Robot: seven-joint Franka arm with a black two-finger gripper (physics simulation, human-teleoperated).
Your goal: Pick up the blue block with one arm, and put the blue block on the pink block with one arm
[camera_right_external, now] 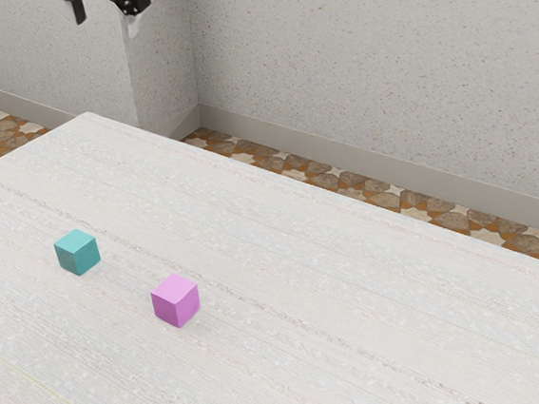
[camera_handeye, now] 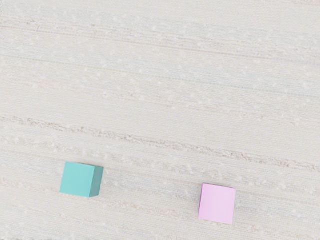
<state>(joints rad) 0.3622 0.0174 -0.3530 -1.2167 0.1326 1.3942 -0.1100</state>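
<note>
Blue block [camera_right_external: 77,251] is being left ungrasped on the worktop [camera_right_external: 335,313] near the pink block [camera_right_external: 176,300]. End effector [camera_right_external: 104,19], fingers apart and empty, is being held high, well apart from the pink block. Pickup and stacking are both pending.

Matt blue block [camera_right_external: 77,251] and pink block [camera_right_external: 175,300]; pale, grainy wood table [camera_right_external: 337,294]

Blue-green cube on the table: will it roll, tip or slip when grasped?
The small blue-green cube sits flat on one face, so it likely won't roll or tip. Its flat, parallel sides should suit a pinch, and it looks rigid. Pushed, it would probably slide across the pale table.
</note>
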